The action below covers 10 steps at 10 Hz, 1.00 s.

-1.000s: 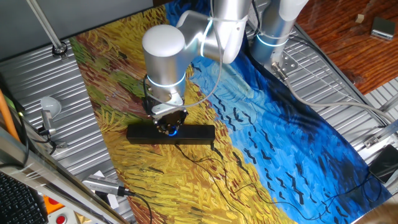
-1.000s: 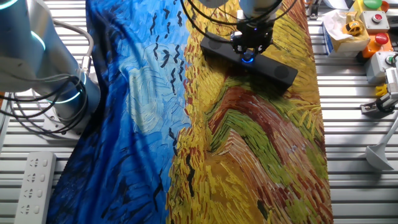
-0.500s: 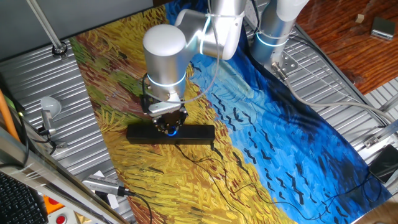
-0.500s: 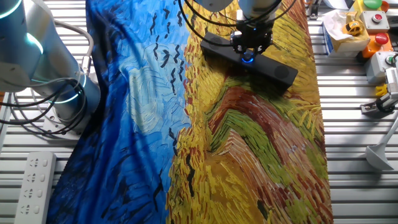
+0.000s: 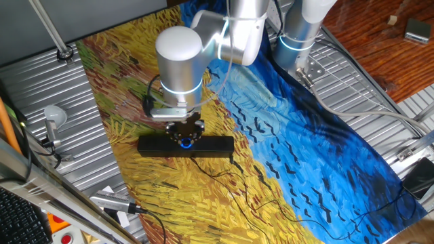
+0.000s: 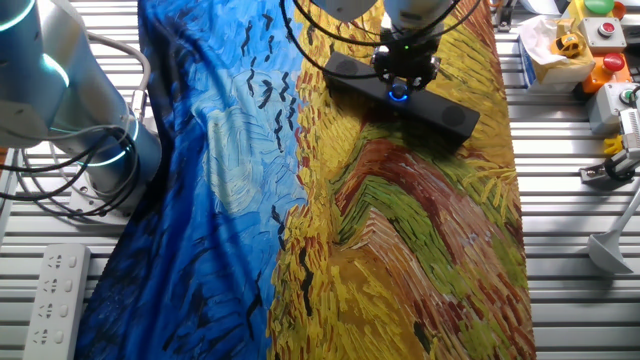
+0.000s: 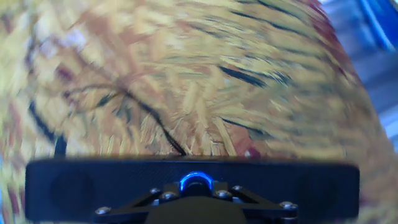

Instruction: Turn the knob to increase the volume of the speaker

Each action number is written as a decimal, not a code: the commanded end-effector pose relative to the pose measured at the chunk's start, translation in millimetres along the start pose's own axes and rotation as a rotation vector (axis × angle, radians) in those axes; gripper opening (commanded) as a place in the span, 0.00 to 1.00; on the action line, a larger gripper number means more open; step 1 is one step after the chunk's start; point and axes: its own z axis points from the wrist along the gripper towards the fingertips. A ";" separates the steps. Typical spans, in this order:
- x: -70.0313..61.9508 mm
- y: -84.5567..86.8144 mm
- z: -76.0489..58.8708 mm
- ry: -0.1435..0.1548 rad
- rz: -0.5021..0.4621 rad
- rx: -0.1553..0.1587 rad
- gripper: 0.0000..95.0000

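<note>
The speaker (image 5: 152,146) is a long slim black bar lying on the yellow part of the painted cloth; it also shows in the other fixed view (image 6: 452,116) and the hand view (image 7: 74,186). The knob (image 5: 186,141) glows blue at the bar's middle, also seen in the other fixed view (image 6: 399,95) and the hand view (image 7: 196,182). My gripper (image 5: 186,137) points straight down with its jaws closed around the knob, which shows in the other fixed view (image 6: 401,84) and the hand view (image 7: 196,191). The hand view is motion-blurred.
A thin black cable (image 5: 224,177) runs from the speaker over the cloth. A grey microphone-like object (image 5: 53,116) stands at the left. A second arm's base (image 6: 70,110), a power strip (image 6: 50,290) and button boxes (image 6: 605,40) sit at the table's sides.
My hand has rotated about its vertical axis while staying on the knob; the bracket on the wrist has swung round to the left. The speaker has not shifted.
</note>
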 end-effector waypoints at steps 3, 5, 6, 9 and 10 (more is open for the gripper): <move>0.5 -1.6 1.2 0.074 0.775 0.045 0.00; 0.6 -1.6 1.0 0.073 0.897 0.021 0.20; 0.6 -1.6 0.9 0.058 0.936 -0.003 0.20; 0.7 -1.6 0.7 0.053 0.942 -0.003 0.40; 0.6 -1.6 0.8 0.058 0.882 0.013 0.40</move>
